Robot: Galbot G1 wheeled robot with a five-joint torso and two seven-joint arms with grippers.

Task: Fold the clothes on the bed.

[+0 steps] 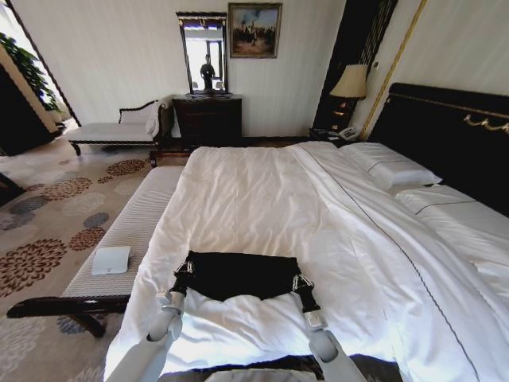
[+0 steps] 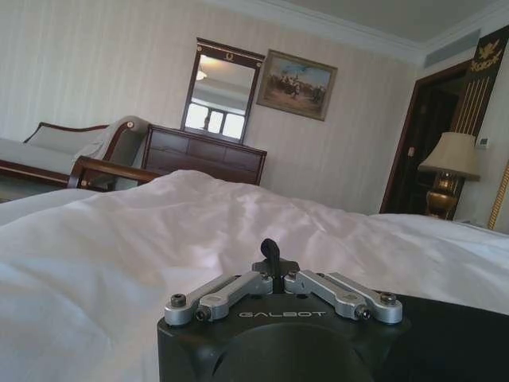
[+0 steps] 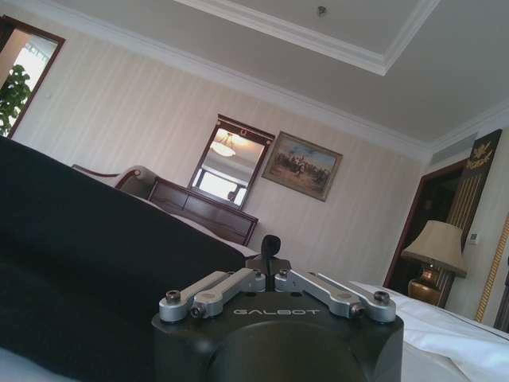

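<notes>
**Black cloth, pinched at both corners, on white bedding**

Black T-shirt (image 1: 235, 274): soft fabric, lying as a wide dark band across the near end of the bed (image 1: 262, 199), stretched between my two grippers. No print shows on the side facing up. In my right wrist view the cloth (image 3: 87, 255) rises as a dark slope just beside my fingers; in my left wrist view a strip of it (image 2: 453, 338) lies flat beside that gripper.

Left gripper (image 1: 184, 268): at the band's left corner, fingers pressed together on the fabric; their tip (image 2: 270, 248) stands closed and dark above the linkage.

Right gripper (image 1: 301, 282): at the band's right corner, likewise pinching the T-shirt, fingertips (image 3: 271, 243) drawn together.

White duvet (image 1: 238, 326): rumpled under and ahead of both grippers, reaching toward the pillows (image 1: 398, 171) well beyond my right gripper.

Pale bench (image 1: 135, 231): alongside the bed, out past my left gripper, with a small white box (image 1: 110, 260) resting on it.

Dark dresser (image 1: 207, 119) with mirror (image 1: 203, 54): far ahead against the wall.
</notes>
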